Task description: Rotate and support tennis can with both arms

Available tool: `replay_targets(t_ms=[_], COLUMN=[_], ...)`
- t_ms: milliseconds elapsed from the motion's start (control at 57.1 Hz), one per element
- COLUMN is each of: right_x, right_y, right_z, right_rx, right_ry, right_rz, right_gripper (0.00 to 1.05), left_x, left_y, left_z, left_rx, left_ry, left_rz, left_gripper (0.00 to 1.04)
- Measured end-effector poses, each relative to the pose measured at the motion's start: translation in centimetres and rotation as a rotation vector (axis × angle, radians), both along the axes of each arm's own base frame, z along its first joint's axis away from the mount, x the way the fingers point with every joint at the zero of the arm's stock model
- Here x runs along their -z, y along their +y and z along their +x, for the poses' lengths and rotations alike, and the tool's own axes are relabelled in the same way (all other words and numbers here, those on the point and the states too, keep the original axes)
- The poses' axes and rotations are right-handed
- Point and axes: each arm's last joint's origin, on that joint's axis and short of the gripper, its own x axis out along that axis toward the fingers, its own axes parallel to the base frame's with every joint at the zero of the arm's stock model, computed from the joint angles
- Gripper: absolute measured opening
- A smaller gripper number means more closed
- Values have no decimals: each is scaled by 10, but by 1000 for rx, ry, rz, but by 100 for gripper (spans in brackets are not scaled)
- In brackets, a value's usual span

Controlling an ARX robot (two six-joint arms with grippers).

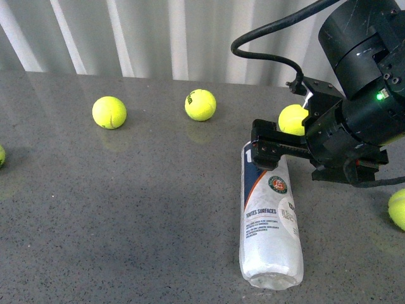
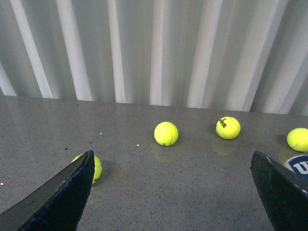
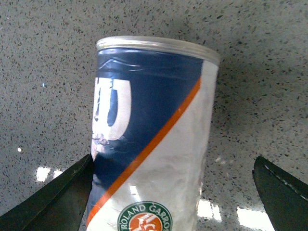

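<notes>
The tennis can (image 1: 271,221) lay on its side on the grey speckled table (image 1: 126,215), lower right of centre in the front view. Its clear end sat near the bottom edge and its blue-labelled end pointed up the frame. The right arm (image 1: 361,107) came in from the upper right corner, a black cable (image 1: 266,47) looping above it, and its black gripper block covered the can's far end.

In the right wrist view the right gripper (image 3: 173,163) stood open with the can's blue, orange-striped top between its fingers. The lower-left finger (image 3: 57,197) was touching or just beside the can's edge; which one could not be told. The lower-right finger (image 3: 281,192) stood well clear of the can.

The left gripper (image 2: 172,156) was open wide over bare table, holding nothing. The can's blue end with its white logo showed only as a sliver at the right edge of that view, just beside one finger.

Yellow balls lay around the can without touching it. The left ball (image 1: 109,112) and the middle ball (image 1: 200,104) sat in the upper part of the front view. The hidden ball (image 1: 291,119) was partly blocked by the right gripper, just beyond the can's far end. The edge ball (image 1: 398,209) was cut off at the right border. A white ribbed wall (image 1: 158,35) ran across the top behind the table.
</notes>
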Motion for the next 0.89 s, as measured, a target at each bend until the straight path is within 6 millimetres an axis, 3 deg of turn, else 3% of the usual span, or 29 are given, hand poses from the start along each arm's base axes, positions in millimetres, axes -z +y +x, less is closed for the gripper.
replay_targets(t_ms=[368,630,893], right_x=[21,24,21], right_y=[16,17,15], right_z=[-2,-4,-3], right_rx=[-54,-57,-59], right_ry=[-1,-10,-26], right_rz=[21,19,16], right_gripper=[97,56,34], left_x=[0,0,0], left_y=[0,0,0], left_z=[0,0,0], left_rx=[0,0,0], left_ry=[0,0,0], left_rz=[0,0,0], left_gripper=[98,98,98])
